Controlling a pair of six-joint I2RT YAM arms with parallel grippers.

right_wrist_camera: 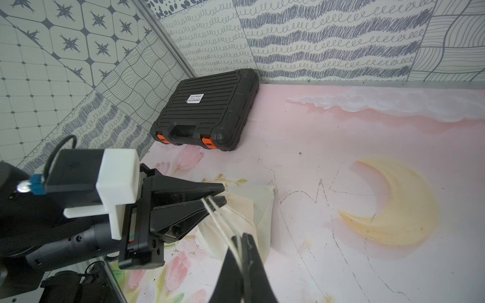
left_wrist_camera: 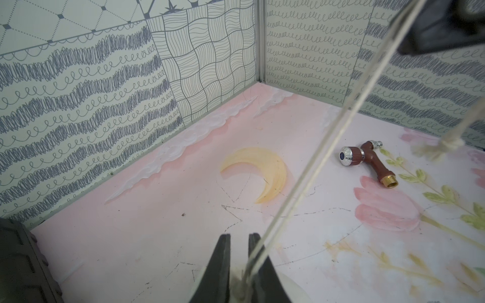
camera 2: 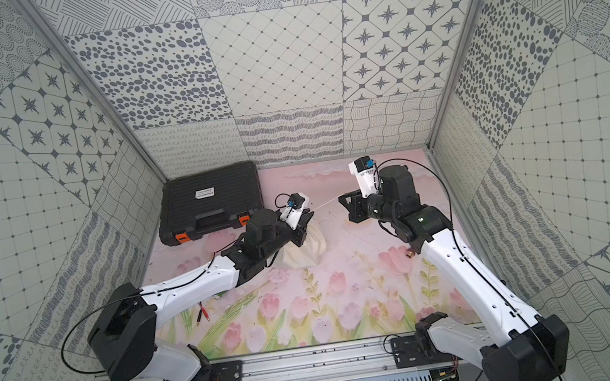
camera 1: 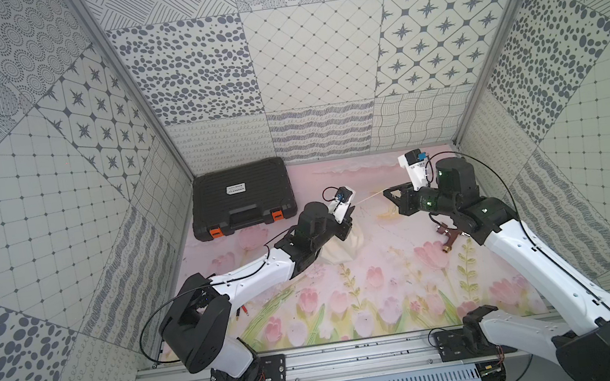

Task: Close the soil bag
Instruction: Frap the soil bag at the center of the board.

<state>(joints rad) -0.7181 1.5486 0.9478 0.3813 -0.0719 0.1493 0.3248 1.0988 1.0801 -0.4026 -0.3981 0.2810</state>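
At the far left the black case [camera 1: 241,196] lies against the back wall, well apart from the work, so we expect no trouble from it.

Next comes the left pincer [right_wrist_camera: 221,194]. Its jaws are clenched, with only a thin slit between them, on the gathered mouth of the soil bag [camera 1: 348,248]. The bag sits on the worktop [camera 1: 390,289] near the middle, partly under this arm. If this hold is too weak, we think the pull from the other side can drag the bag along or tip it over, and soil may come out. If the jaws pinch the cloth too close to the channel, the mouth perhaps cannot draw fully together.

From the bag's mouth the two cords [right_wrist_camera: 223,223] run tight and straight to the right. A cord so tight can slide suddenly.

The right pincer [right_wrist_camera: 240,241] is clenched on the cords. The cords are thin, so they may slip through its jaws, and then the mouth remains half open.

Further right a brown tap [left_wrist_camera: 367,162] lies near the right arm. A wide pulling move could knock it.
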